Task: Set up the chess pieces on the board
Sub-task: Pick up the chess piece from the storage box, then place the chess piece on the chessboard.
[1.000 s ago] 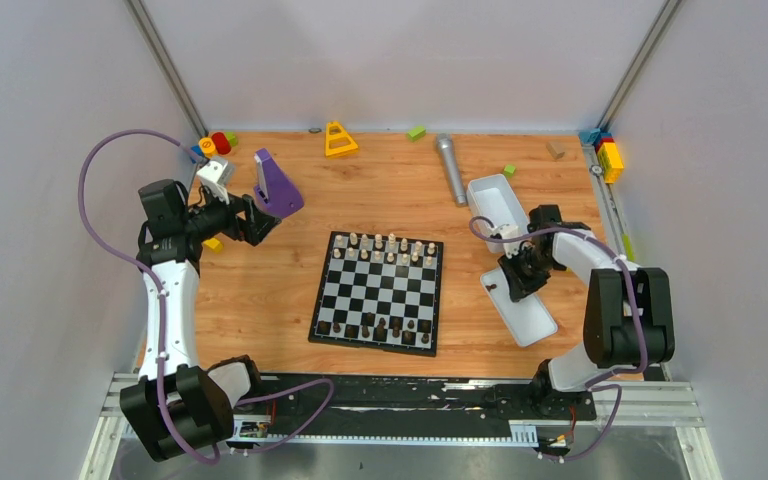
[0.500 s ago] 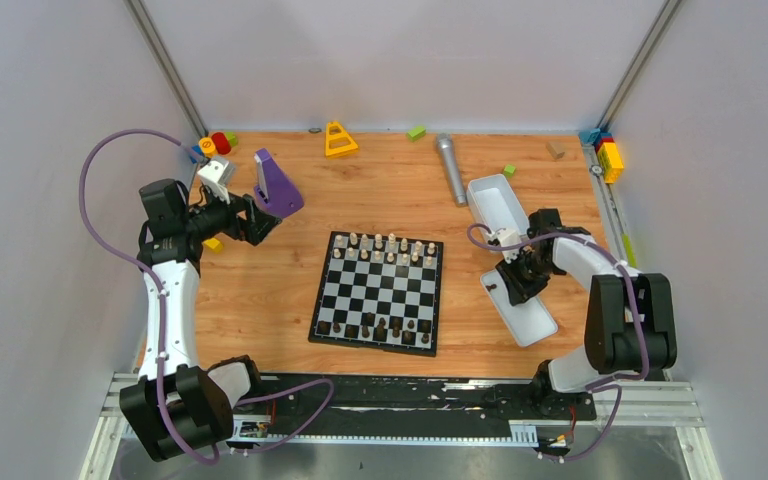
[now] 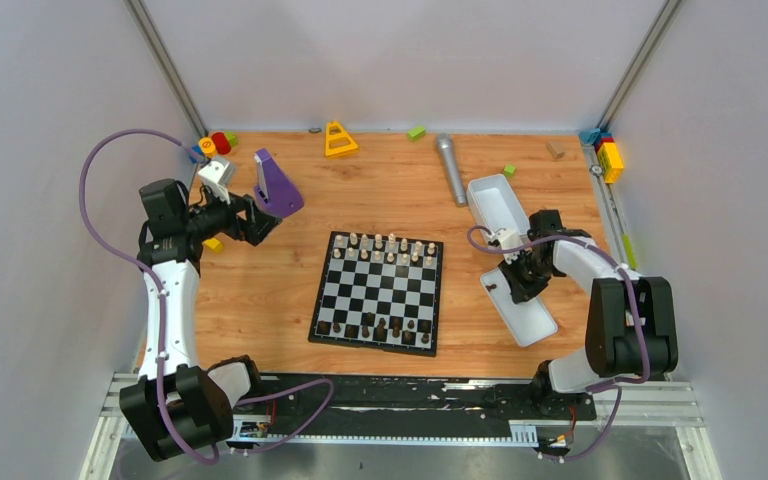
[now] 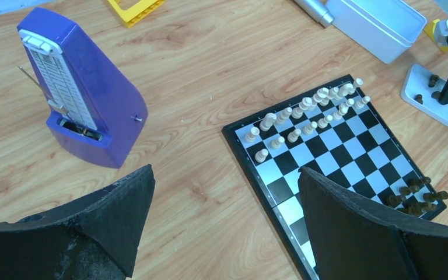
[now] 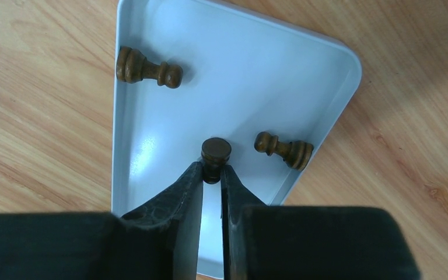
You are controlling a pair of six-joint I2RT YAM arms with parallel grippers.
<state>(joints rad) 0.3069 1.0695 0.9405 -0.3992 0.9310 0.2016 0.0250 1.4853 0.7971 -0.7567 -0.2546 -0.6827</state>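
While cream pieces (image 3: 390, 247) line the board's (image 3: 377, 291) two far rows and dark pieces (image 3: 380, 328) only part-fill the near side, my right fingers (image 5: 189, 188) pinch a dark pawn (image 5: 216, 151) in the white tray (image 5: 268, 64), two more pawns (image 5: 147, 68) lying there, left fingers (image 4: 116, 213) open.

Bright, even, diffuse light from above. The metronome (image 4: 87, 99) and each dark pawn (image 5: 149, 67) cast only soft, short shadows. A pale sheen lies on the white tray (image 5: 251, 76). Fingers (image 4: 356, 233) of the left gripper (image 4: 224, 227) render black and slightly soft. In the top view, the chess pieces (image 3: 390, 247) are barely resolved.
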